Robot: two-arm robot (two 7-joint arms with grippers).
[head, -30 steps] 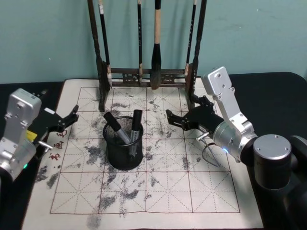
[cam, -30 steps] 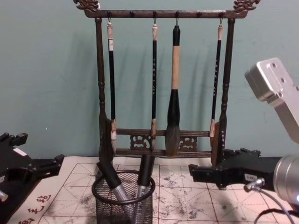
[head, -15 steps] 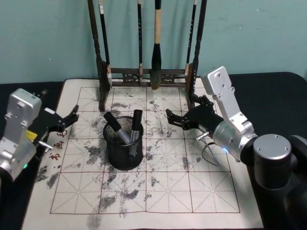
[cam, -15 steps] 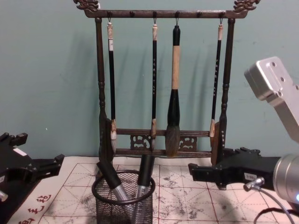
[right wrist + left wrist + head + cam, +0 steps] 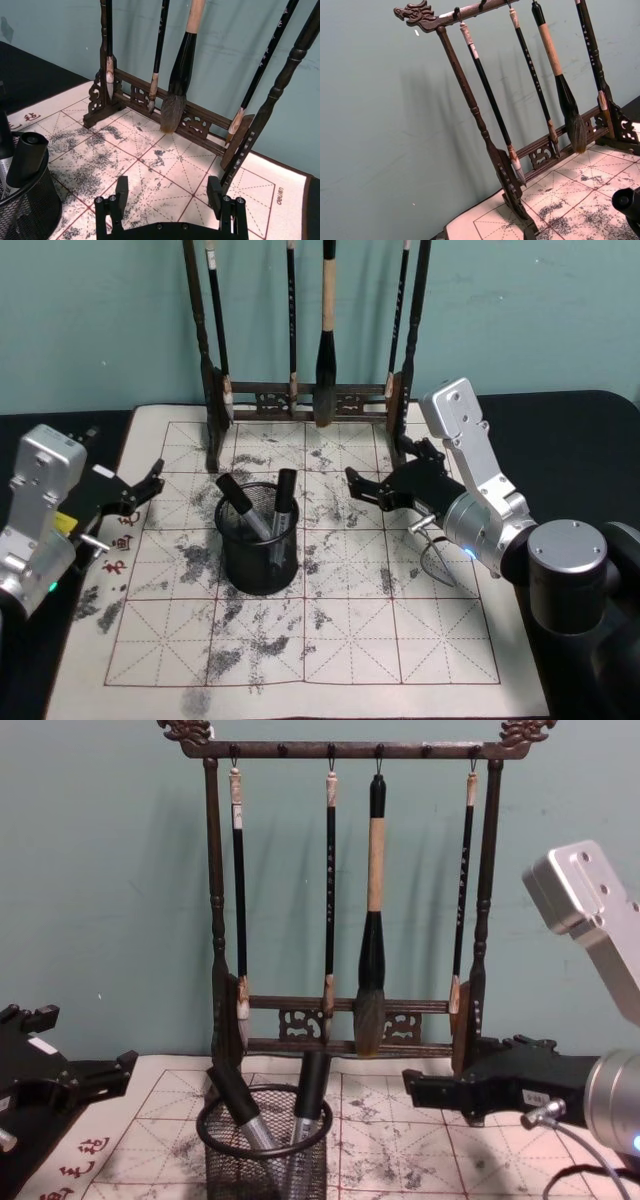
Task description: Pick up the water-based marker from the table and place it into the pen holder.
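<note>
**Markers in the cup, both arms hanging back**

Dark worktop [image 5: 580, 430] carries the white, red-gridded calligraphy mat [image 5: 350, 640], smudged with ink and bare of any loose pen along its near rows. Moving up the mat, the black wire-mesh pen holder [image 5: 258, 552] stands left of centre, and two black-capped markers [image 5: 283, 502] lean inside it, caps above the rim. From the chest view both markers poke up at a slant, silver barrels showing through the mesh. No marker can be seen lying flat anywhere on the mat.

Left gripper [image 5: 150, 483] hovers over the mat's left edge, pointing toward the holder but well apart from it; I cannot tell how its jaws stand. Right gripper [image 5: 368, 488] hangs just right of the holder, a little above the mat, jaws apart and holding nothing. The right wrist view confirms it: two black fingers [image 5: 119, 192] spread wide over bare grid squares.

Farther back, the tall wooden brush rack [image 5: 215, 390] stands at the mat's far edge with four brushes [image 5: 370, 920] hanging, against the teal wall [image 5: 520, 310].

My read: the placing looks done, marker in the cup. What remains is a clean retreat for the right arm, up and away without brushing the holder or the rack post.
</note>
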